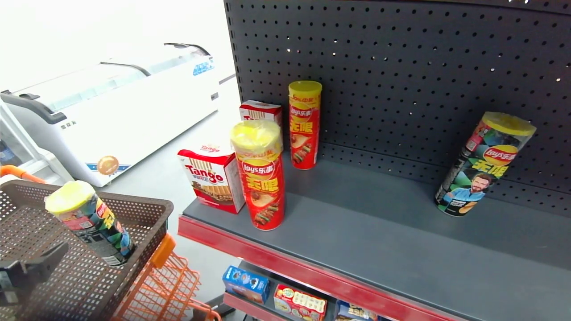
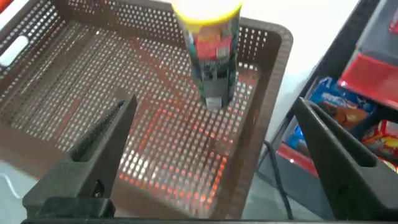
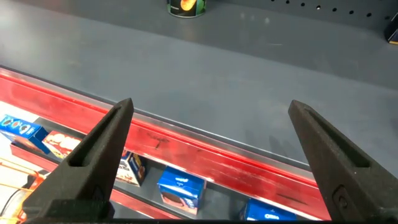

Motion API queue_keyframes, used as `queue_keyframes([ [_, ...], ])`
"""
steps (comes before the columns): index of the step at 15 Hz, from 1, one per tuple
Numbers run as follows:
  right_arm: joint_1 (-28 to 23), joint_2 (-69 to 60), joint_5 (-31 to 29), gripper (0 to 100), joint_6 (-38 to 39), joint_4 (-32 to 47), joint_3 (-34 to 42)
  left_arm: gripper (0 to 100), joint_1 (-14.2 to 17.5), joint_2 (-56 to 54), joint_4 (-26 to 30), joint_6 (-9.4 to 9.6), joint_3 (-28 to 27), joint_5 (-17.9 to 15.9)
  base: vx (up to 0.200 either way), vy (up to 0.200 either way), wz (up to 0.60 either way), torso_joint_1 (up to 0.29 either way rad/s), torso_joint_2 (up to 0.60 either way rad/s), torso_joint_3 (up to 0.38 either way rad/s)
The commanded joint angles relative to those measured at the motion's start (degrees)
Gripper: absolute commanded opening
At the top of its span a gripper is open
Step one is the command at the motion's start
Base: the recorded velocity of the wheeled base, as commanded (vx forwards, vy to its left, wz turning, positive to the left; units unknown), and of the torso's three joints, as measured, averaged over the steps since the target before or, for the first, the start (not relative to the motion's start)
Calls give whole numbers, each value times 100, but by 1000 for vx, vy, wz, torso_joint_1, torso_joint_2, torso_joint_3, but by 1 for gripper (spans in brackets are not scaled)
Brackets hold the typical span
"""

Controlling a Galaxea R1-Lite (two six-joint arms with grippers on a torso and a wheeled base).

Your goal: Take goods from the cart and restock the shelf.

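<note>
Here, the left tool (image 2: 214,106) hangs spread beside a dark, yellow-lidded cylindrical tube (image 2: 211,56) standing in the brown perforated plastic basket (image 2: 74,74). The right tool (image 3: 211,106) gapes over the grey shelf (image 3: 205,68), which bears two glossy red tubes (image 1: 263,178), one matching dark tube (image 1: 484,165) and two red-and-white cartons (image 1: 214,178).

Your left end effector (image 2: 214,104) carries two matte black fingers (image 2: 93,162), broad at the base and tapering to blunt wedge tips, each with a small round recess low down. Your right end effector (image 3: 210,106) looks the same. At eight o'clock in the head view sits a blocky black casing (image 1: 26,272).
</note>
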Motion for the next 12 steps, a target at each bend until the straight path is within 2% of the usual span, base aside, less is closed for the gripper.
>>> queue_keyframes([
  [1, 0, 0, 0, 100, -4, -1, 0, 100, -13, 1377, -992, -51, 81, -100, 0, 0, 0, 0, 0, 0],
  [3, 0, 0, 0, 100, -4, -1, 0, 100, 23, 1895, -1572, -78, 81, -232, 0, 0, 0, 0, 0, 0],
  [4, 0, 0, 0, 100, -4, -1, 0, 100, 40, 2405, -2091, -78, 81, -241, 0, 0, 0, 0, 0, 0],
  [10, 0, 0, 0, 100, -4, -1, 0, 100, 75, 3908, -3717, -86, 169, -241, 0, 0, 0, 0, 0, 0],
  [11, 0, 0, 0, 100, -4, -1, 0, 100, 58, 4163, -4059, -113, 178, -364, 0, 0, 0, 0, 0, 0],
  [12, 0, 0, 0, 100, -4, -1, 0, 100, 66, 4330, -4174, -86, 231, -416, 0, 0, 0, 0, 0, 0],
])
